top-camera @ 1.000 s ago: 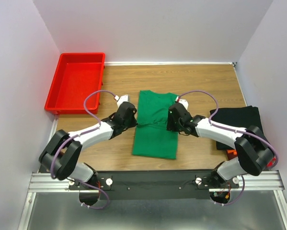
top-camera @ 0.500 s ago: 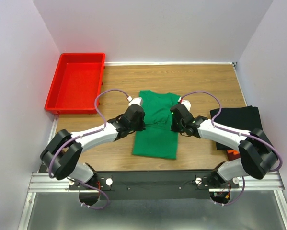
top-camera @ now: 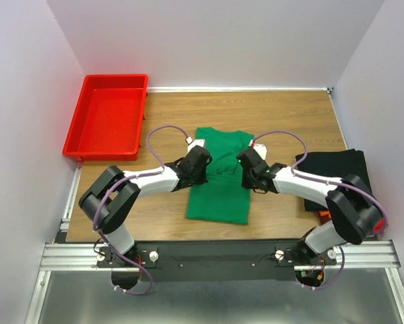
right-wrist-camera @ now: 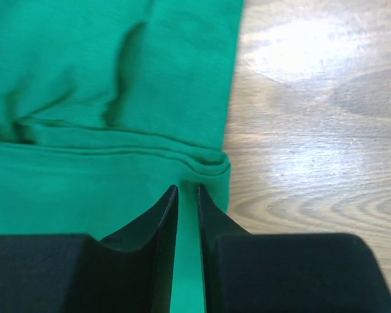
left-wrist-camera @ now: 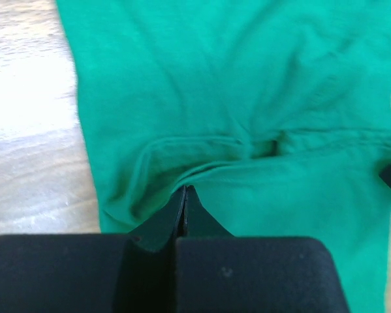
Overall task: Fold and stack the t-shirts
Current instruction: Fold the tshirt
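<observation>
The green t-shirt (top-camera: 218, 179) lies flat in the middle of the table, folded to a narrow strip, with a hem and a crease across its middle. My left gripper (top-camera: 202, 169) is shut, its tips (left-wrist-camera: 185, 190) pinching a puckered fold at the crease near the shirt's left edge. My right gripper (top-camera: 246, 174) rests on the shirt's right edge just short of the hem (right-wrist-camera: 202, 158). Its jaws stand a narrow gap apart (right-wrist-camera: 187, 190), with green cloth showing through below. A folded black t-shirt (top-camera: 336, 175) lies at the right edge, with a bit of orange (top-camera: 325, 216) under it.
A rigid red plastic tray (top-camera: 85, 131) stands at the back left corner. Bare wood table (top-camera: 289, 115) lies behind and beside the shirt. White walls close in on the left, back and right. The arms' purple cables arch above both wrists.
My left gripper has moved right, from the shirt's left edge onto the cloth, and the cloth has bunched at the crease. The right gripper has hardly moved.
</observation>
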You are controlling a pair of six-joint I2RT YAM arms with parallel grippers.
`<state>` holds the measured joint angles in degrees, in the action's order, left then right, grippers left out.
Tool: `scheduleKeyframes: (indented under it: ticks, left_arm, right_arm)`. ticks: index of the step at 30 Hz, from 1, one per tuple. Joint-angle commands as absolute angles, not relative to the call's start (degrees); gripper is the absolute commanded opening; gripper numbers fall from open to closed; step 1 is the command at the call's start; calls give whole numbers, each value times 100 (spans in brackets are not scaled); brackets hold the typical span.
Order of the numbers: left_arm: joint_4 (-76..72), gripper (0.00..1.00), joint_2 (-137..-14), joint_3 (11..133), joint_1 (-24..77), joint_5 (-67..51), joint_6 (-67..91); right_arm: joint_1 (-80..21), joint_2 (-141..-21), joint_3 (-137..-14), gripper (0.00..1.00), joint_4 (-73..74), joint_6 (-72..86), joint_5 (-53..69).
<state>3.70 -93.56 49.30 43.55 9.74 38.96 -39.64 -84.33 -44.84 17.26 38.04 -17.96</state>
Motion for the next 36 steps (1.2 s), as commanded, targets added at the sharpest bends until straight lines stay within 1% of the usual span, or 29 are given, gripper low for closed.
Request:
scheduleKeyframes:
  ticks: [1,7,12,17,22,28,29,31,32,33,34,35,36]
  left_arm:
    - [281,1,-9702,5036,4254,1318,3885]
    - [97,1,-9730,4685,4157,1433,4139]
    - [35,1,-9493,4483,4087,1468,4184]
    - [35,4,-9247,4290,3894,1494,4184]
    - [-114,5,-9097,4315,3508,1415,3982]
    - [-97,6,-9193,4552,3366,1240,3815]
    - [-88,7,-9167,4605,3358,1187,3797]
    - [-44,12,-8948,4614,3357,1090,3692]
    - [-9,15,-8817,4606,3357,1064,3665]
    - [130,18,-8528,4571,3357,985,3639]
    - [219,25,-8369,4466,3357,932,3621]
    - [376,27,-8211,4378,3357,879,3630]
    - [430,28,-7896,4273,3357,705,3656]
  right_arm:
    - [-3911,-8928,-4649,24,1855,3797,-2215]
    - [-3710,-9307,-4772,24,1662,3631,-2321]
    - [-3639,-9352,-4781,23,1380,3332,-1908]
    - [-3639,-9343,-4773,23,1283,3234,-1600]
    - [-3630,-9299,-4764,23,1283,3208,-1503]
    - [-3621,-9185,-4843,24,1301,3225,-1292]
    - [-3621,-9089,-4869,26,1318,3226,-1283]
    - [-3612,-8878,-4895,32,1475,3252,-1231]
    - [-3612,-8607,-4922,40,1590,3278,-1248]
    - [-3604,-8448,-4922,46,1695,3331,-1257]
    - [-3586,-8298,-4904,52,1931,3462,-1231]
    - [-3595,-8123,-4887,57,2038,3524,-1022]
    - [-3586,-7825,-4765,57,2126,3568,-854]
